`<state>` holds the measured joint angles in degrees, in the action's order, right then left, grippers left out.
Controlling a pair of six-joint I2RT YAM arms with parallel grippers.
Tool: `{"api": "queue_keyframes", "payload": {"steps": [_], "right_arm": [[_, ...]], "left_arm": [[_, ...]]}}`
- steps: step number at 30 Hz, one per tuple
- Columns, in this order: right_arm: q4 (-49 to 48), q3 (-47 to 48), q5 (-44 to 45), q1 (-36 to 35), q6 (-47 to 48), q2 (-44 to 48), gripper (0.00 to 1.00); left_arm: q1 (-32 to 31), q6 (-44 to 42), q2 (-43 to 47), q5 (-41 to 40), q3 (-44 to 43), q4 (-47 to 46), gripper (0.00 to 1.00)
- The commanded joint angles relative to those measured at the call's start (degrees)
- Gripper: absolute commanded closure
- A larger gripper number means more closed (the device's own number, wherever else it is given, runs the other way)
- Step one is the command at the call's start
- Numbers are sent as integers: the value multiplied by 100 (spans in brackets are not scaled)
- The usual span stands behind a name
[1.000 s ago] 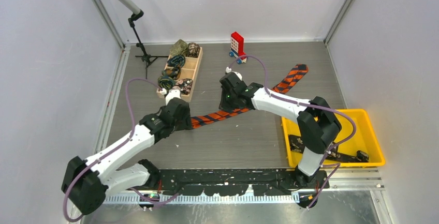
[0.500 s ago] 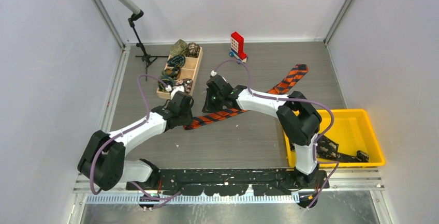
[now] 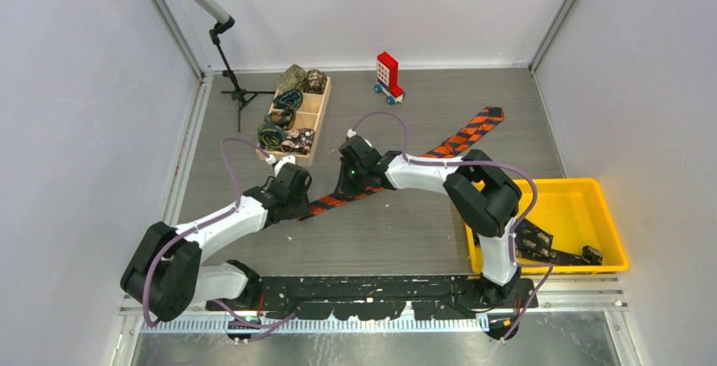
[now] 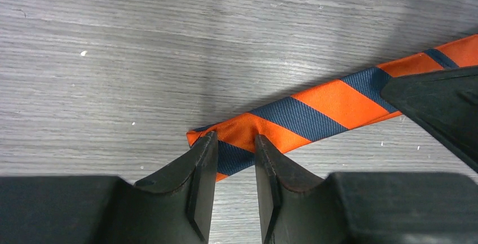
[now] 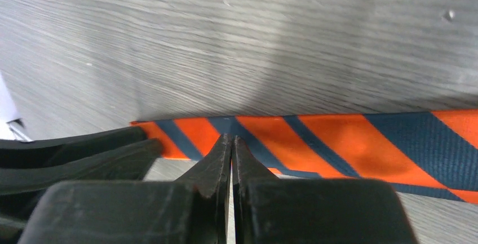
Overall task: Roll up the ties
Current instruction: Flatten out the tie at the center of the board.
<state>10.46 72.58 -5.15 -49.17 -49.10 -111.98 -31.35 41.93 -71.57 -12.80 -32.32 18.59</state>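
— What sits along the left side?

— A black tripod stand [image 3: 235, 91] is in the far left corner. Just right of it a wooden tray [image 3: 314, 112] lies toward the far edge. It holds rolled ties [image 3: 287, 100] in its left-hand compartments and at both ends.

— And the left gripper?

— The left gripper [image 4: 232, 158] is down on the worktop [image 4: 113, 58] left of centre, at the narrow end of the striped tie [image 4: 315, 106]. Its fingers [image 4: 203, 168] stand part open with orange-and-navy cloth lying under the gap between them, not visibly gripped.

— How does the tie lie?

— It lies flat, stretched slantwise from left of centre toward the far right corner. Its broad pointed end is well short of the far edge.

— The right gripper?

— The right gripper [image 5: 231, 142] is just beside the left one, a little farther along the same tie. Its fingers are pressed together with no gap, tips down on the cloth near the tie's edge. Whether a fold is nipped between them I cannot tell.

— Anything further right?

— A red-and-white toy block [image 3: 387, 72] on blue wheels stands at the far edge near the middle, apart from the tie. A yellow bin [image 3: 604, 214] sits at the near right corner, with a dark tie [image 3: 541, 248] lying in its near left part.
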Motion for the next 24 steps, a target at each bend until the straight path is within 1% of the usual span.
{"api": "queue_keyframes", "payload": {"steps": [1, 4, 8, 9, 13, 15, 16, 19, 21, 24], "right_arm": [[-284, -281, 13, -47, -66, -151, 93], [-247, -285, 18, -44, -35, -131, 94], [-75, -170, 69, -47, 52, 18, 94], [-18, -123, 83, -50, 90, 56, 94], [129, -32, 167, -94, 187, 301, 94], [134, -39, 255, -153, 269, 438, 94], [132, -39, 304, -193, 331, 514, 94], [-47, -176, 581, -309, 568, 825, 94], [-142, -337, 932, -363, 787, 1106, 91], [77, -365, 1293, -366, 1142, 1471, 87]], "left_arm": [[33, 148, 323, -25, 171, -165, 68], [37, 149, 556, -13, 125, -37, 66], [33, 135, 1070, -102, -41, 379, 57], [33, 132, 1218, -128, -75, 503, 52], [33, 59, 1706, -234, -163, 933, 23], [40, 133, 1908, -301, -119, 1073, 10], [48, 219, 2008, -330, -93, 1134, 6], [172, 488, 2327, -181, 42, 1194, 1], [283, 699, 2648, -8, 152, 1199, 0], [377, 961, 3194, 103, 438, 1072, 0]]}}
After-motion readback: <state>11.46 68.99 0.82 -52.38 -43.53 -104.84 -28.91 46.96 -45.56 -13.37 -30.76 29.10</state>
